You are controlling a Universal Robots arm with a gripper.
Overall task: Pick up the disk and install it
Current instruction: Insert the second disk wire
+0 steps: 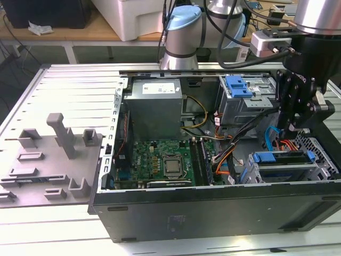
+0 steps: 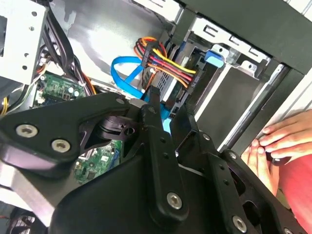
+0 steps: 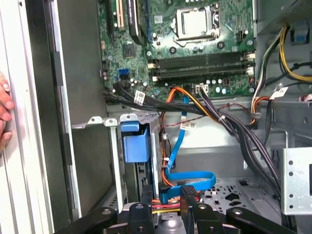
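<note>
Gripper: inside the open computer case, just above the drive cage holding the disk; jaws near-closed, apparently empty.

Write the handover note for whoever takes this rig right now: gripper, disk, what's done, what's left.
Gripper: inside the computer case, just above the disk.
Disk: sits in the drive cage at the exterior view's right, blue carrier on top, cables running to its end.
Done: the disk is in the cage.
Left: check it is fully seated; that cannot be seen.
Note: a person's hands are beside the case.
</note>
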